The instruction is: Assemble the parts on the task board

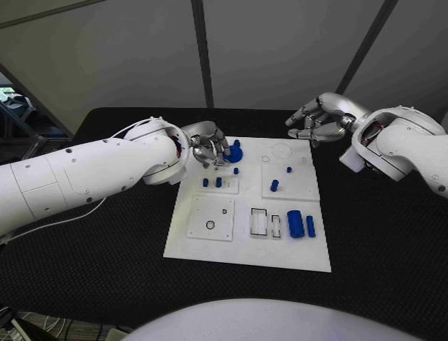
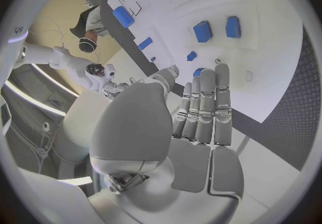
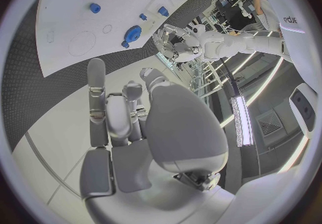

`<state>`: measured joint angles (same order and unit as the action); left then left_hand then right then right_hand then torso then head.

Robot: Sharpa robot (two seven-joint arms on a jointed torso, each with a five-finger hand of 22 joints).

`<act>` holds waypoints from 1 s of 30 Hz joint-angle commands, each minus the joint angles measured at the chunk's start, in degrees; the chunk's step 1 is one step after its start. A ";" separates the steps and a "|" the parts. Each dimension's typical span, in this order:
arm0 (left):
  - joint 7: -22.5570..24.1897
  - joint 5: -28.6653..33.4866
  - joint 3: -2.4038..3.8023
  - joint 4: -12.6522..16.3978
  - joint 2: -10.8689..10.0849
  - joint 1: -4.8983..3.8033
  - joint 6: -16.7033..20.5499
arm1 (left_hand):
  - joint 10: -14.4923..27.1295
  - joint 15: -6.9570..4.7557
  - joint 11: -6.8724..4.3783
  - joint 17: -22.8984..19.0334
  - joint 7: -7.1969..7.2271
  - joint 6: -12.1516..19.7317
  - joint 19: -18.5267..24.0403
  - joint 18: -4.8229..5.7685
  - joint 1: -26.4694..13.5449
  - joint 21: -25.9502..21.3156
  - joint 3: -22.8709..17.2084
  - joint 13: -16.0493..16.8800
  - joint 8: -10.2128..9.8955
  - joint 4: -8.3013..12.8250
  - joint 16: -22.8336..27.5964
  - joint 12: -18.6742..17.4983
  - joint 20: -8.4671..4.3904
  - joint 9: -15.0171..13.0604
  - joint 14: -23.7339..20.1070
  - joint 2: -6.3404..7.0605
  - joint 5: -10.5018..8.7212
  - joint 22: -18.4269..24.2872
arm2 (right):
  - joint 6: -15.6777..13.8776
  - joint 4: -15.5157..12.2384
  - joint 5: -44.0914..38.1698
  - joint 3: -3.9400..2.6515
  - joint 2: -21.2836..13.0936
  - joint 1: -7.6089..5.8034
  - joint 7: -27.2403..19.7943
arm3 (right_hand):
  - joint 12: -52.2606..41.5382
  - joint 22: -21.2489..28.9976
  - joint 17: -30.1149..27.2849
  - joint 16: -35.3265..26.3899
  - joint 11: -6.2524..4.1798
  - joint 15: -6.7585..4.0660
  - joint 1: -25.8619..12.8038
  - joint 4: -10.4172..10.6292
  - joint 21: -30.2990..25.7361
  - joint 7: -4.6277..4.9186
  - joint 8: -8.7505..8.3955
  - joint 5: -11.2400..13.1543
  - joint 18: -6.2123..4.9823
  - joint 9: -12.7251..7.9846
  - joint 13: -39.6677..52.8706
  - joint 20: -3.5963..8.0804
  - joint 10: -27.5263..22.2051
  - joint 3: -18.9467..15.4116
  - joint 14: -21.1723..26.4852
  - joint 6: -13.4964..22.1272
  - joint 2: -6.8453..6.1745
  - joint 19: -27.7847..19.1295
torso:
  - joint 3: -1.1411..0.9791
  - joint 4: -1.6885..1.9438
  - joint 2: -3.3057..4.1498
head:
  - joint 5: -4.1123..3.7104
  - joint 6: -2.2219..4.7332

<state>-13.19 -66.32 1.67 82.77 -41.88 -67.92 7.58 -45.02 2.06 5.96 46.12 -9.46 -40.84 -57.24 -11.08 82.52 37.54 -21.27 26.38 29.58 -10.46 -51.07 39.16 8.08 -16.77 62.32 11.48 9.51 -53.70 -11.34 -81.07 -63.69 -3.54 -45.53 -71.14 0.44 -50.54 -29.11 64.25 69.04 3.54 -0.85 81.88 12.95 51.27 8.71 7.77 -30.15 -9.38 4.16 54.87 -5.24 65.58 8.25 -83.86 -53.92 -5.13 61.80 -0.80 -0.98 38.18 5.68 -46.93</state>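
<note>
The white task board (image 1: 246, 234) lies flat in the middle of the black tabletop (image 1: 91, 249), its long side running away from the robot. Small blue parts are scattered over it: a round blue disc part (image 1: 234, 153) near the far left corner, two short pegs (image 1: 211, 182) side by side on a raised oblong plate just nearer, another peg (image 1: 274, 185) and a smaller one (image 1: 289, 170) toward the right half, and a thick blue cylinder (image 1: 295, 224) with a thinner blue bar (image 1: 311, 226) beside it at the near right. Next to those sit two narrow rectangular slots (image 1: 265, 223), and left of them a square plate (image 1: 211, 217) with a small hole.

The left robot hand (image 1: 209, 149) hangs over the board's far left corner, right against the disc part; its fingers (image 2: 204, 106) lie straight and close together, pointing down at the board. Whether they actually touch the disc I cannot tell.

The right robot hand (image 1: 321, 121) hovers off the board's far right corner, above the tabletop, fingers (image 3: 107, 111) loosely curled and holding nothing, well apart from any part.
</note>
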 commanded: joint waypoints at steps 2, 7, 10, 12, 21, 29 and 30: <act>6.51 -11.64 -0.83 -0.76 1.07 -0.04 3.40 | -0.79 -0.09 0.13 -0.65 0.06 -2.78 -1.85 0.69 0.80 1.46 -1.34 -2.82 -1.46 -0.04 -3.36 -1.07 -0.18 2.43 1.89 0.60 -0.03 -1.04 | -1.18 0.11 -0.12 -0.02 0.25 -0.09 -0.51 | 9.39 2.02 -5.23 -5.61 0.11 0.01 0.06 0.33 -2.54 0.23 0.21 -0.28 -1.16 -0.05 -8.23 -0.13 -4.68 1.40 1.72 0.17 -1.13 -1.10 | -0.02 -0.07 -0.03 | -0.04 0.32; 6.71 -16.68 -2.13 -2.10 2.85 -0.04 2.71 | -1.43 -0.52 -0.12 2.83 0.51 -4.79 -5.35 1.07 0.24 5.24 -1.10 -6.28 -3.81 -0.35 -10.84 -2.46 -0.44 5.44 6.90 1.70 -0.11 -3.79 | -1.22 0.22 -0.13 -0.02 0.44 -0.09 -0.47 | 13.03 3.10 -7.45 -8.88 0.08 0.04 -0.01 0.61 -4.25 0.25 0.36 -0.31 -1.21 -0.01 -12.21 -0.09 -3.89 2.85 1.69 0.21 -1.84 -0.51 | -0.02 -0.08 -0.01 | -0.25 0.57; 6.36 -18.23 -2.45 -2.80 3.81 -0.04 2.15 | -2.11 -0.67 -0.25 6.72 0.43 -5.54 -11.12 2.45 0.15 13.01 -1.04 -7.79 -4.83 -0.55 -15.44 -3.12 -0.74 6.62 11.26 1.55 -0.10 -8.98 | -1.18 0.23 -0.13 -0.02 0.49 -0.08 -0.49 | 13.47 3.29 -7.43 -9.12 0.07 -0.02 0.00 0.58 -4.54 0.24 0.40 -0.34 -1.18 -0.01 -12.84 -0.08 -3.62 3.14 1.51 0.21 -1.97 -0.29 | -0.02 -0.12 0.03 | -0.26 0.70; 6.19 -18.96 -2.56 -3.31 4.41 -0.05 1.78 | -2.98 -0.91 -0.47 9.40 0.57 -6.31 -14.70 3.36 0.19 17.88 -1.20 -8.96 -5.59 -0.63 -18.31 -3.68 -1.05 7.43 14.04 1.46 -0.06 -12.27 | -1.11 0.25 -0.14 -0.02 0.55 -0.08 -0.48 | 13.55 3.33 -7.43 -9.17 0.06 -0.03 0.00 0.57 -4.60 0.24 0.41 -0.34 -1.17 0.00 -12.96 -0.08 -3.57 3.19 1.48 0.21 -2.00 -0.25 | -0.01 -0.08 0.03 | -0.31 0.71; 5.53 -20.85 -2.75 -6.28 7.10 -0.05 0.34 | -5.03 -1.57 -0.98 13.48 1.11 -8.49 -21.04 5.20 0.35 27.05 -1.49 -12.60 -8.08 -0.34 -22.89 -6.30 -1.83 9.39 18.95 1.67 -0.02 -18.71 | -0.83 0.18 -0.14 -0.01 0.72 -0.08 -0.42 | 13.63 3.38 -7.34 -9.16 0.05 -0.04 0.01 0.56 -4.67 0.23 0.44 -0.36 -1.17 0.00 -13.11 -0.07 -3.46 3.28 1.41 0.18 -2.00 -0.17 | -0.06 -0.03 0.01 | -0.42 0.75; 4.75 -21.38 -2.77 -7.75 8.35 -0.05 -2.09 | -6.21 -1.91 -1.25 15.41 1.41 -9.76 -22.54 5.63 0.54 29.14 -1.77 -13.88 -8.85 0.06 -24.63 -7.01 -2.14 9.98 20.67 1.25 0.01 -20.24 | -0.68 0.10 -0.14 -0.01 0.81 -0.09 -0.33 | 13.73 3.44 -7.24 -9.18 0.03 -0.06 0.01 0.54 -4.77 0.22 0.48 -0.38 -1.18 0.01 -13.32 -0.05 -3.30 3.40 1.30 0.13 -2.03 -0.06 | -0.07 -0.09 0.01 | -0.55 0.67; 4.67 -21.40 -2.77 -7.81 8.44 -0.05 -2.45 | -6.50 -1.98 -1.31 15.61 1.46 -10.01 -22.74 5.70 0.51 29.43 -1.80 -14.04 -8.94 0.09 -24.83 -7.09 -2.19 10.04 20.87 1.21 0.01 -20.45 | -0.66 0.10 -0.14 -0.01 0.82 -0.09 -0.32 | 13.73 3.44 -7.24 -9.18 0.03 -0.06 0.01 0.54 -4.77 0.22 0.48 -0.38 -1.18 0.01 -13.32 -0.05 -3.30 3.40 1.30 0.13 -2.03 -0.06 | -0.05 -0.01 -0.01 | -0.72 0.58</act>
<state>-8.28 -86.36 -1.11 75.03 -33.61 -67.90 7.41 -51.18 -0.06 4.63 61.58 -7.98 -50.40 -79.60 -11.10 82.63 66.73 -22.93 12.47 20.84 -10.59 -75.69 32.26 5.89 -6.78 82.80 12.67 9.51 -74.01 -11.74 -80.87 -63.70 -3.53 -44.75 -71.13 0.44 -37.20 -25.72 56.96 60.03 3.59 -0.82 81.87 13.53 46.79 8.69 7.98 -30.14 -10.27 4.15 41.59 -5.31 61.84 11.26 -82.29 -53.90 -6.63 61.36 -0.86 -1.07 38.18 5.11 -46.25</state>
